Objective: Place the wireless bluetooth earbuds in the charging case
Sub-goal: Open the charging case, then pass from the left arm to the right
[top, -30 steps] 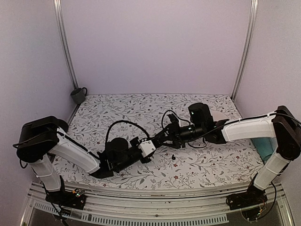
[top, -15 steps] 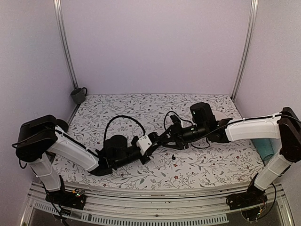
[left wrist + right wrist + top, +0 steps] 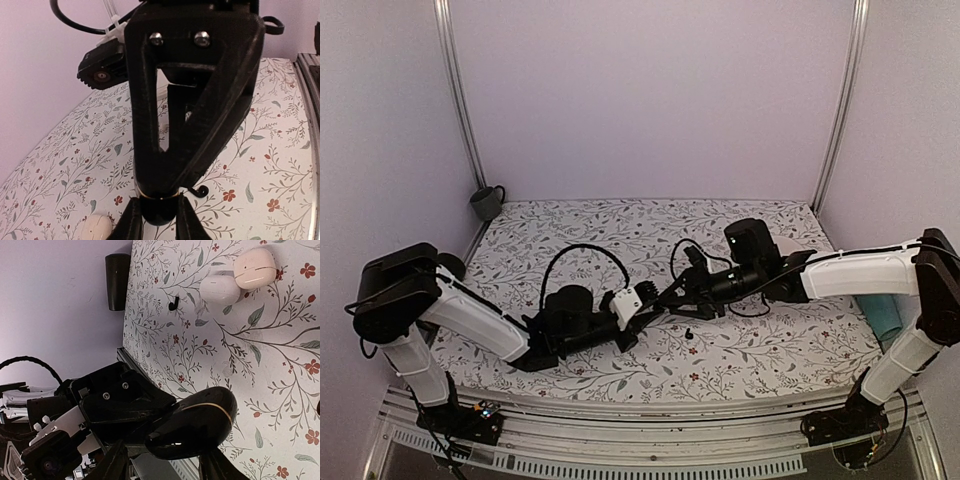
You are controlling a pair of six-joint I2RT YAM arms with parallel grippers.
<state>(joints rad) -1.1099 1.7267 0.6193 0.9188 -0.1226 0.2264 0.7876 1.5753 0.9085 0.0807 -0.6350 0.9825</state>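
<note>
Both claws meet over the middle of the table (image 3: 770, 352), and each one is clamped on the same thing. The right gripper (image 3: 164, 454) holds the charging case (image 3: 196, 422) across its body, clear of the surface, and the left gripper (image 3: 156, 209) pinches one end of it. The case is closed, with a thin gold seam running around it, so I cannot see inside. One earbud (image 3: 173, 303) lies on the table just on the near side of the two claws, apart from them. Near it lie a white pebble-like case (image 3: 220, 288) and a cream pebble-like case (image 3: 255, 267), side by side and seeming to touch. In the left wrist camera a big black finger (image 3: 200, 100) of the right claw covers nearly all of the charging case. The table carries a white cloth (image 3: 580, 232) printed with grey leaves and small red flowers. Pale lilac walls (image 3: 650, 90) with metal posts (image 3: 460, 100) close it on three sides. A dark cup (image 3: 487, 203) stands in the far left corner. A white dish (image 3: 788, 245) is mostly hidden behind the right arm (image 3: 850, 272). What these two hold, I cannot tell.
</note>
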